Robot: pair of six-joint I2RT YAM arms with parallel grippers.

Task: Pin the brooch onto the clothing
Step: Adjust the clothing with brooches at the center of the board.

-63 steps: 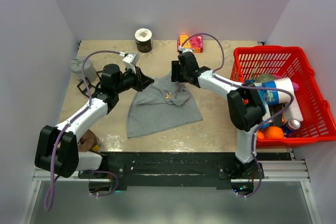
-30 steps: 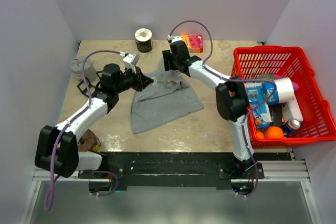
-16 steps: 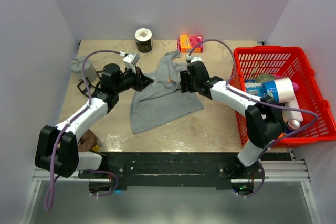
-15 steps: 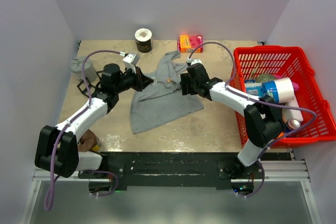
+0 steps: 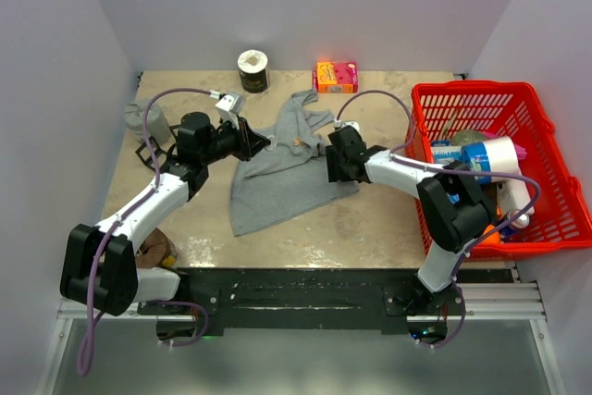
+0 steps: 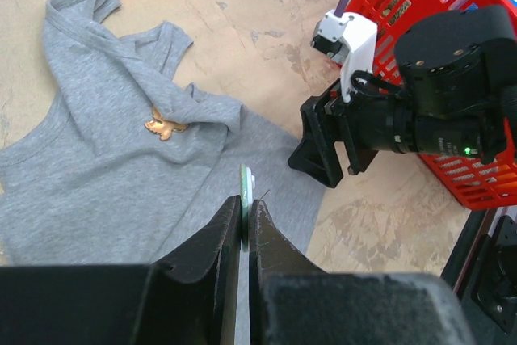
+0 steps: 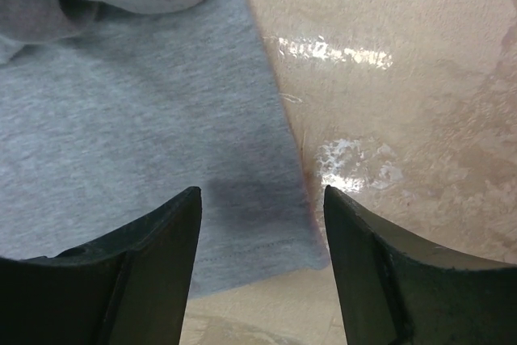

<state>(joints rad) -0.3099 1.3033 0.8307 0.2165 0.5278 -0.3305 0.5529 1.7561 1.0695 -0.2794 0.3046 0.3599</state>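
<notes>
Two grippers: left gripper [image 6: 245, 214] pinched on thin pale tab [image 6: 245, 178], likely the clasp; brooch [image 6: 166, 127] on clothing [image 6: 97, 183], ahead-left of its fingers; right gripper [image 7: 262, 224] spread wide over the hem corner, probably to flatten cloth.

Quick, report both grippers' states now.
Left gripper: shut on a thin pale piece.
Right gripper: open, empty, over the hem of the grey tank top.

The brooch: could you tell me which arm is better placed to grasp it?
Probably right: the right end effector hangs open, empty, over the grey top, while the left end effector is shut on a thin piece.
</notes>
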